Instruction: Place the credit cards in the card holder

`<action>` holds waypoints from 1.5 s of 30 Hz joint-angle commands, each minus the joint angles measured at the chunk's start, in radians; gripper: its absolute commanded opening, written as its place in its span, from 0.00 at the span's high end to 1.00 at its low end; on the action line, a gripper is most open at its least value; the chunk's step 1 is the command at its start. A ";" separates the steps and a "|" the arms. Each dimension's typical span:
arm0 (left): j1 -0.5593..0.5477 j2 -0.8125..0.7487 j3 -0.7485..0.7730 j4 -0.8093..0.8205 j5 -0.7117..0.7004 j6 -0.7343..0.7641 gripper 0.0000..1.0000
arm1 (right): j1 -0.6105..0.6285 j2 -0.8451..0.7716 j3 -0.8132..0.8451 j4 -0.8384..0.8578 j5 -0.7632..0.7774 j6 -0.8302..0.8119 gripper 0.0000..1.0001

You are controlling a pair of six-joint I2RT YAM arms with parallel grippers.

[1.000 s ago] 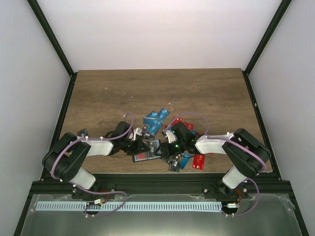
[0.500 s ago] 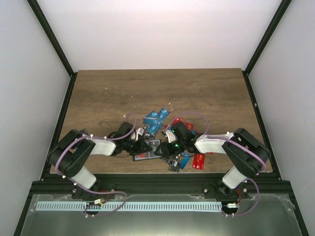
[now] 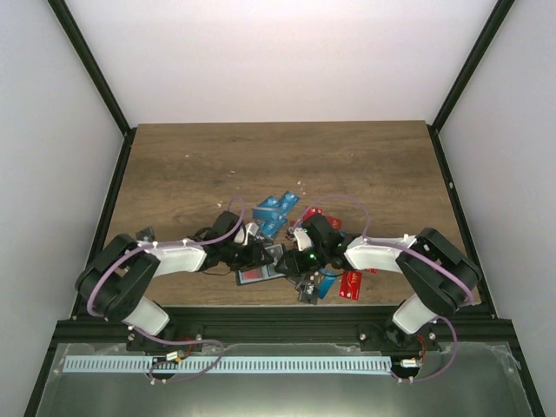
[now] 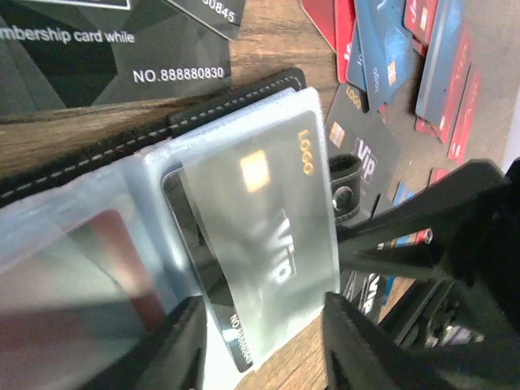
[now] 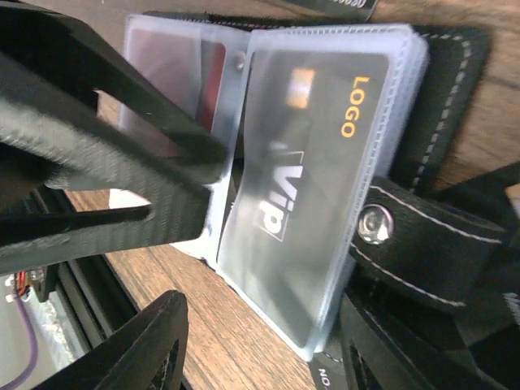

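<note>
The black card holder (image 3: 254, 276) lies open on the table between my two grippers. Its clear sleeves hold a black VIP card (image 4: 276, 203), and a red card shows through a sleeve further left. My left gripper (image 4: 260, 349) is open, its fingers on either side of the sleeve's lower edge. My right gripper (image 5: 272, 357) is open over the same sleeve page, with the VIP card (image 5: 301, 162) in it, next to the clasp tab (image 5: 406, 244). In the top view the left gripper (image 3: 254, 254) and the right gripper (image 3: 289, 263) almost meet. Loose red, blue and black credit cards (image 4: 406, 49) lie beyond the holder.
More cards are scattered behind and to the right of the grippers: blue ones (image 3: 274, 208), a red one (image 3: 351, 284). Black cards with white print (image 4: 89, 49) lie just past the holder. The table's front edge is close in front of the holder. The left gripper's fingers (image 5: 97, 154) cross the right wrist view.
My left gripper has shifted a little to the right, closer to the right gripper over the holder. The right arm has barely moved.
</note>
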 commanded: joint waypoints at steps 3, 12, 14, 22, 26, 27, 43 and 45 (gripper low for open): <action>-0.010 -0.101 0.044 -0.263 -0.086 0.112 0.52 | -0.006 -0.082 0.072 -0.144 0.111 -0.069 0.46; -0.010 -0.250 0.075 -0.456 -0.198 0.182 0.40 | -0.006 -0.146 0.120 -0.281 0.261 -0.131 0.46; -0.009 -0.292 0.088 -0.522 -0.271 0.203 0.38 | -0.006 -0.124 0.137 -0.304 0.301 -0.138 0.46; -0.009 -0.364 0.085 -0.602 -0.444 0.218 0.31 | 0.045 -0.054 0.202 -0.411 0.522 -0.158 0.45; -0.009 -0.357 0.070 -0.567 -0.454 0.216 0.31 | 0.086 -0.035 0.210 -0.424 0.562 -0.163 0.45; -0.009 -0.353 0.065 -0.555 -0.453 0.216 0.31 | 0.098 -0.029 0.214 -0.424 0.564 -0.165 0.45; -0.009 -0.265 0.040 -0.457 -0.436 0.261 0.34 | 0.147 0.104 0.331 -0.475 0.743 -0.151 0.45; -0.009 -0.257 0.038 -0.454 -0.438 0.265 0.35 | 0.147 0.109 0.341 -0.481 0.771 -0.141 0.45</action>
